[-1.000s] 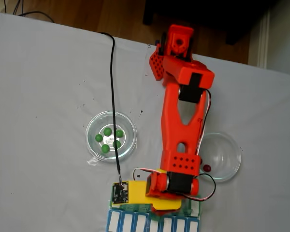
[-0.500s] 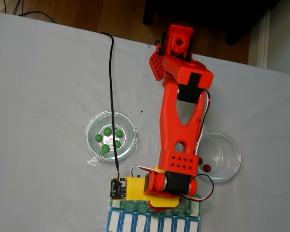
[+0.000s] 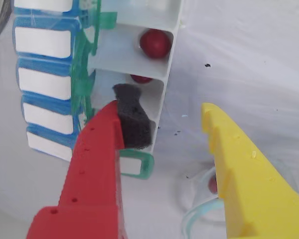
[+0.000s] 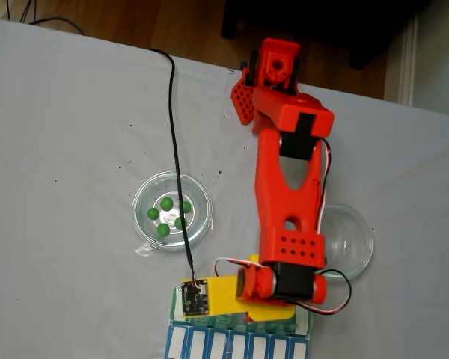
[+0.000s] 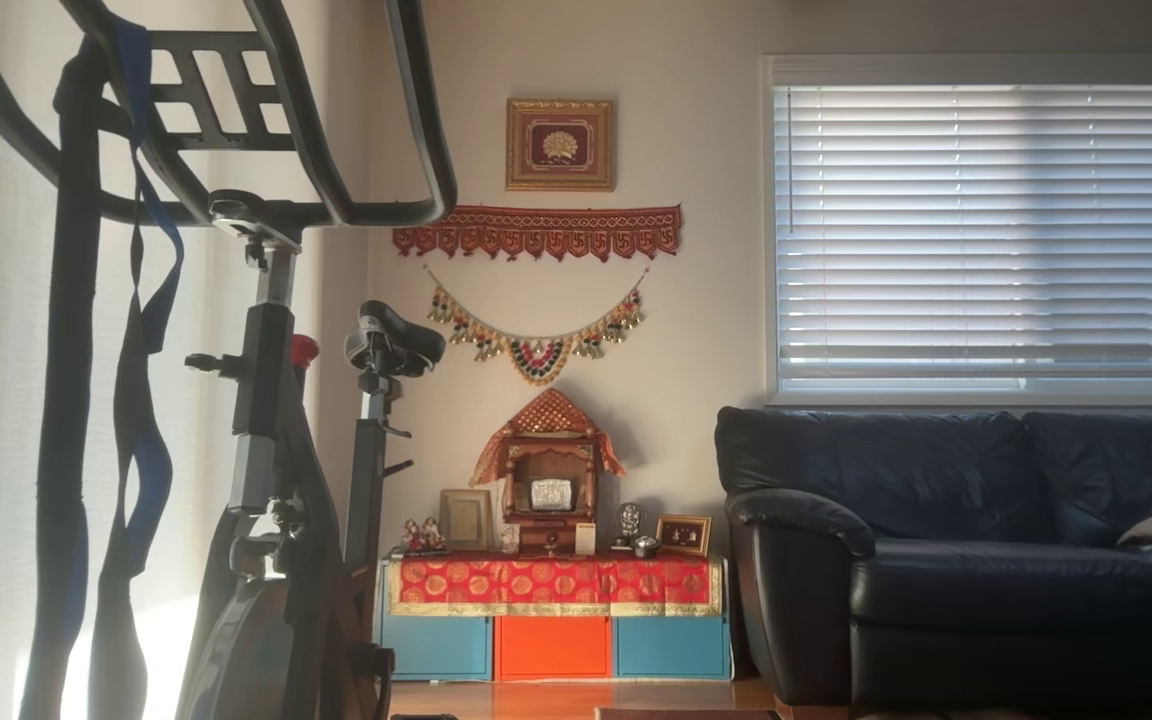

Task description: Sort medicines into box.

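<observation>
Wrist view: gripper [image 3: 164,119], red finger with dark foam pad and yellow finger, jaws spread wide, nothing between. Foam pad over open compartment of long green-and-white plastic pill box [image 3: 139,64]. Glossy red ball [image 3: 155,43] lies in one compartment, second red ball [image 3: 141,78] in next, half hidden. Another red ball [image 3: 213,184] in round clear glass dish [image 3: 199,214] behind yellow finger.

Fixed view: orange arm [image 4: 288,202] covers box; five green balls [image 4: 167,216] in left glass dish [image 4: 144,196], well apart from box.
</observation>
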Controlling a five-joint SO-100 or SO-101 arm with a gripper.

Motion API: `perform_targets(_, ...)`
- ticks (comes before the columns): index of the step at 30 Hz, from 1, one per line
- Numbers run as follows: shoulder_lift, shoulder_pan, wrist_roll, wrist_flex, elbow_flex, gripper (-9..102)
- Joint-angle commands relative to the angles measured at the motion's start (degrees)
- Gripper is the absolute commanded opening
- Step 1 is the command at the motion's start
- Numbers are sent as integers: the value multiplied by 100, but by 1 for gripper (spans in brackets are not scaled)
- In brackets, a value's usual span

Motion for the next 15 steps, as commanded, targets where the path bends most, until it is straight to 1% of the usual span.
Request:
perform_targets(1, 501, -26, -53, 44, -562, 1)
perform_targets(6, 809, -193, -97, 334, -483, 1)
perform_targets(8, 1134, -308, -114, 79, -9, 1)
perform_targets(11, 1362, -501, -202, -26, 439, 1)
perform_targets(14, 1749, -791, -334, -492, 1116, 1)
perform_targets(15, 1802, -888, -334, -466, 1169, 1)
